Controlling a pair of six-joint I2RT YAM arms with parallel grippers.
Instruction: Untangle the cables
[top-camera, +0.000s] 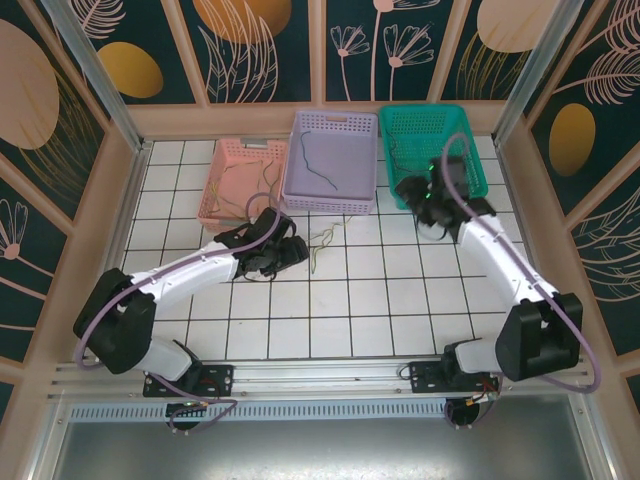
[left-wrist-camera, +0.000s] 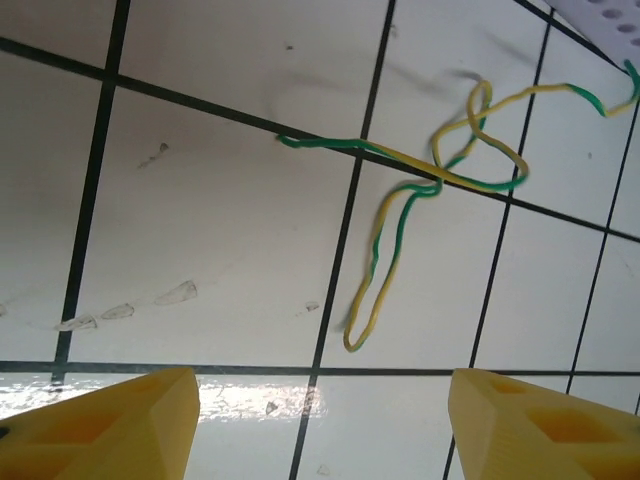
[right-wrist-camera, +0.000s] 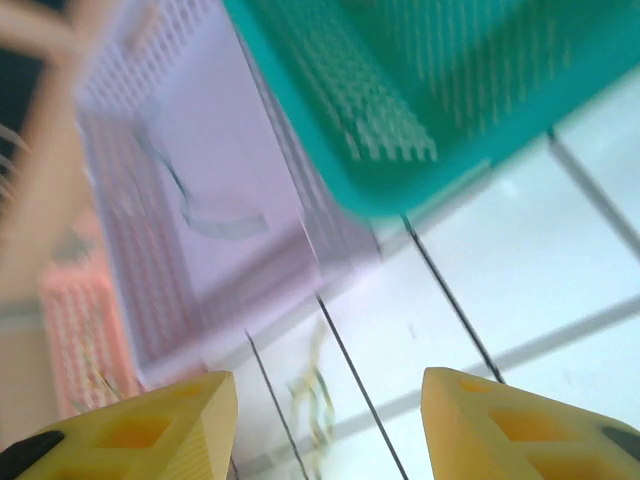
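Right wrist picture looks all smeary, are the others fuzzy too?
Right wrist view: streaked by motion blur, the teal basket and lilac basket smeared. Left wrist view: sharp, the yellow-green cables crisp, glare on the floor tiles. Top external view: clear, evenly lit.

The top view looks steeply down from behind the arms, with the lilac basket (top-camera: 330, 160) at the far side. The left wrist view sits close over the tiles (left-wrist-camera: 200, 200) before that basket. The blurred right wrist view faces it from nearby.

Yellow-green cables (top-camera: 322, 247) lie loose — just in front of the lilac basket (top-camera: 330, 204)
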